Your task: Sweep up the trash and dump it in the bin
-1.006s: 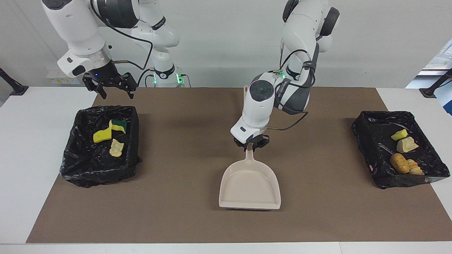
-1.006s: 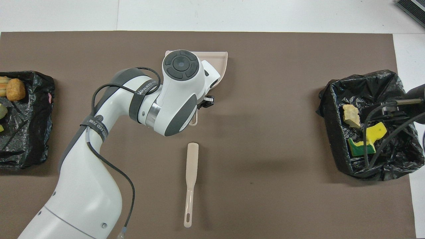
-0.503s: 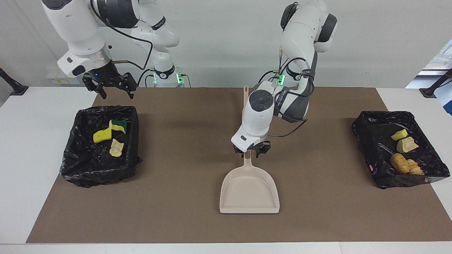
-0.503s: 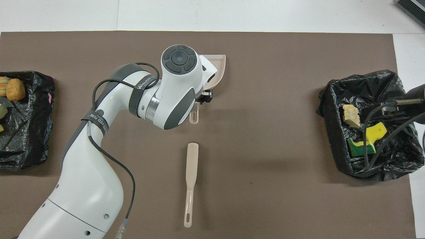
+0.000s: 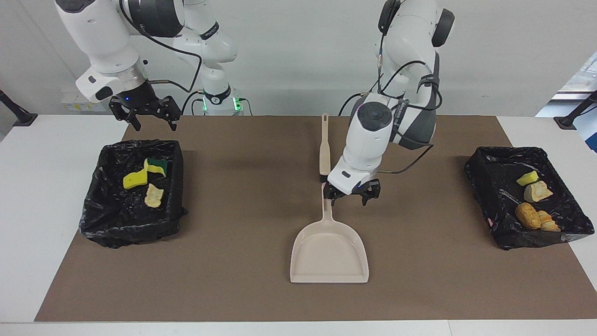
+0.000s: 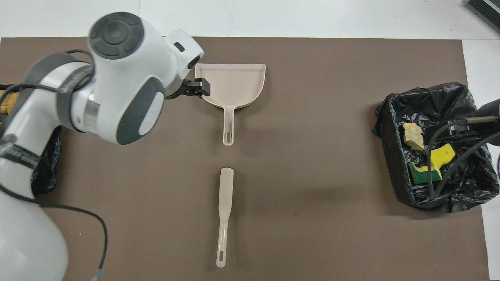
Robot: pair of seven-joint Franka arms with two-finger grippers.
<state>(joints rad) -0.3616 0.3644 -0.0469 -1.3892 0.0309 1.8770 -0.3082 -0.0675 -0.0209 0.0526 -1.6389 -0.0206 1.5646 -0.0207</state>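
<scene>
Facing view shows the left end effector [image 5: 353, 193] hanging open and empty over the mat beside the dustpan [image 5: 329, 252] handle. From the dustpan, the brush [image 5: 324, 145] lies nearer the robots, and each lined bin [image 5: 133, 191] with trash [image 5: 140, 175] sits toward an arm's end. Right end effector [image 5: 145, 115] waits open above that bin's edge

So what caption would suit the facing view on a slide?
Left hand open above the dustpan handle; scraps lie in both bins.
</scene>
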